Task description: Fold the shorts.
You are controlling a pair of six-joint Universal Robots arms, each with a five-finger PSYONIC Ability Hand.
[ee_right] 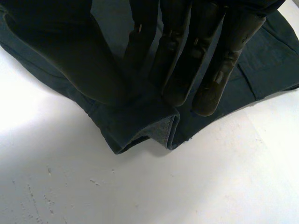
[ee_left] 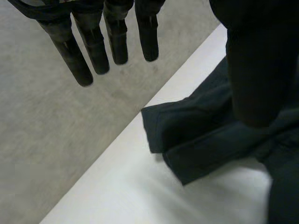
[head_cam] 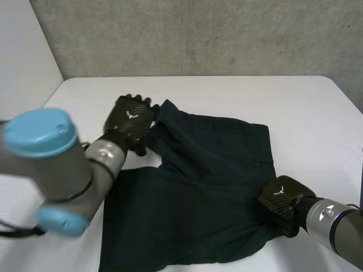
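Dark teal shorts (head_cam: 204,187) lie spread on the white table (head_cam: 255,93), partly folded over themselves. My left hand (head_cam: 130,118) hovers at their far left corner, open, with straight fingers (ee_left: 93,51) that hold nothing. That corner (ee_left: 187,135) lies doubled over on the table below the thumb. My right hand (head_cam: 279,199) sits at the shorts' right edge. In the right wrist view its fingers (ee_right: 205,56) and thumb are closed together on a raised fold of the cloth (ee_right: 140,123).
A grey wall (head_cam: 198,34) stands behind the table's far edge, close beyond the left hand. Bare table surface lies to the right of the shorts (head_cam: 317,141) and in front of the right hand (ee_right: 140,186).
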